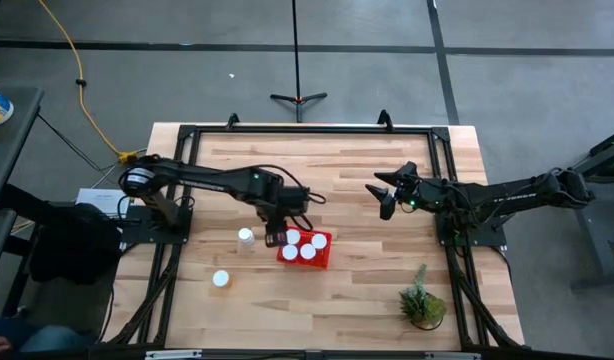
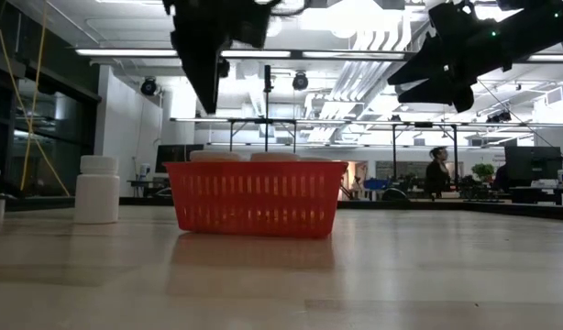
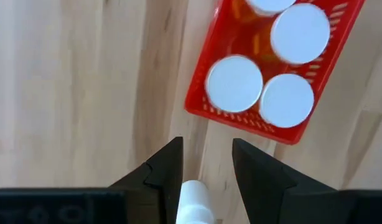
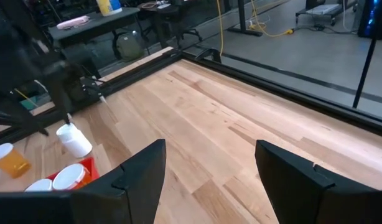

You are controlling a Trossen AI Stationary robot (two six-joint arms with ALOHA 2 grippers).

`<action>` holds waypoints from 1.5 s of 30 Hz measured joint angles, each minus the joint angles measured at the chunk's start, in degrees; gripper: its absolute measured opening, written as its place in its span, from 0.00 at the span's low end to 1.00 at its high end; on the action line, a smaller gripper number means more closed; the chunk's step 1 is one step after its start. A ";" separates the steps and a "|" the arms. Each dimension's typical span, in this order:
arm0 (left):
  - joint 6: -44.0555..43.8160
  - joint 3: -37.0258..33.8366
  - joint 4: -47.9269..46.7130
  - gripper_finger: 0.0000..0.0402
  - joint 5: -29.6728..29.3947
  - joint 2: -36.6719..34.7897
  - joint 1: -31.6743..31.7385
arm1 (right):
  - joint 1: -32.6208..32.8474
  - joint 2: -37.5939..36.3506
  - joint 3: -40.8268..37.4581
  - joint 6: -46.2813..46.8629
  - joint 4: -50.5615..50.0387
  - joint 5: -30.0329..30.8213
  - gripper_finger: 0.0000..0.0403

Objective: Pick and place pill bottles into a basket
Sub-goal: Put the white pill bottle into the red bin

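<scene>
Pill bottles: four already inside the basket, two left on the table. Farthest left of the basket, an orange bottle; nearer, just left of it, a white bottle. Over the basket's left edge, the left gripper; cannot tell whether gripping anything. Well right of the basket, the right gripper, spread wide, empty, waiting. Judged mid-task; next, probably coming down squarely over the white bottle. From the low and right wrist views, proof of that bottle standing upright; from both wrist views, a white shape at the gripper.
</scene>
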 joint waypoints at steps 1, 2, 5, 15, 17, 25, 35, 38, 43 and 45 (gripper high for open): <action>-0.01 0.00 0.07 0.43 -0.21 -0.90 0.00 | -0.02 0.00 0.00 0.12 -0.06 0.00 0.59; -0.06 0.00 0.02 0.44 -0.41 -2.03 0.02 | -0.02 0.00 0.00 0.10 -0.14 -0.02 0.59; -0.72 0.01 -0.29 0.46 -1.35 -5.39 0.00 | -0.02 0.00 0.00 0.30 -0.20 -0.46 0.59; -2.23 -10.00 -5.25 0.68 3.22 -15.56 0.00 | -0.02 -0.02 -0.04 0.30 -0.16 -0.76 0.59; -3.10 -12.37 -4.93 0.76 3.93 -16.56 0.00 | 0.00 0.00 -0.04 0.30 -0.29 -0.80 0.59; -8.56 -22.06 -2.99 0.99 3.89 -16.46 0.00 | 0.00 0.00 -0.04 0.32 -0.51 -0.75 0.59; -10.80 -27.43 2.38 0.93 4.83 -16.45 -0.02 | 0.00 0.00 -0.04 0.20 -0.57 -0.20 0.59; -9.75 -27.46 3.34 0.93 4.32 -16.45 0.00 | -0.01 0.00 -0.04 0.19 -0.71 -0.20 0.59; -9.50 -29.75 6.95 0.93 4.59 -16.43 0.00 | 0.00 0.00 -0.04 0.17 -0.92 -0.20 0.59; -9.46 -30.90 8.21 0.93 5.45 -16.45 -0.18 | -0.02 0.00 -0.04 0.17 -1.02 -0.22 0.59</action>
